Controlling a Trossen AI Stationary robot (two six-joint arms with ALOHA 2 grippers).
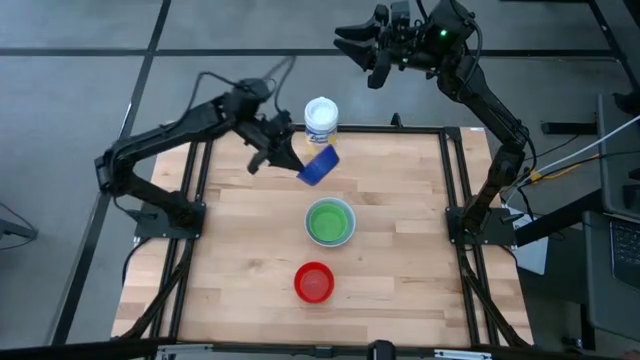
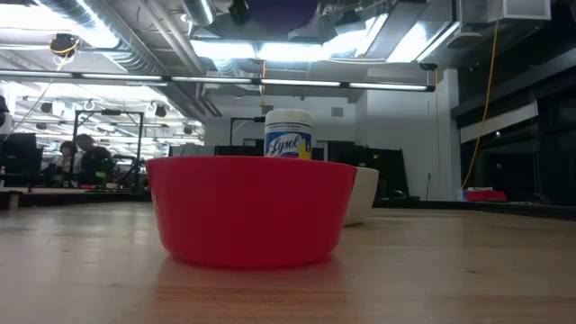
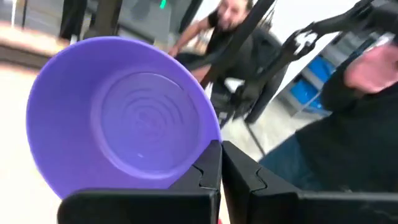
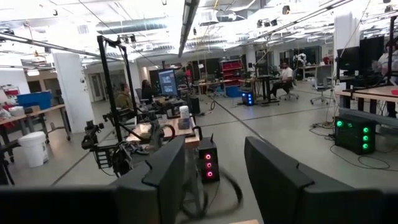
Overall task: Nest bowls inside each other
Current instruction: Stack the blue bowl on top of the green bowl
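My left gripper is shut on a dark blue bowl, which hangs tilted above the table's far middle; in the left wrist view the bowl shows its hollow side. A green bowl sits nested inside a white bowl at the table's middle. A red bowl rests on its base nearer the front and stands large in the low view. My right gripper is open, high up beyond the table's far edge, with nothing between its fingers. My left gripper pinches the dark blue bowl's rim between its two fingers, which stand close together with the wall between them. The bowl is lifted clear of the table and tipped on edge, its opening turned back toward the wrist.
A white-lidded canister with a yellow label stands at the table's far edge, just behind the held bowl. A black frame runs along the table's sides. People sit at desks in the room beyond.
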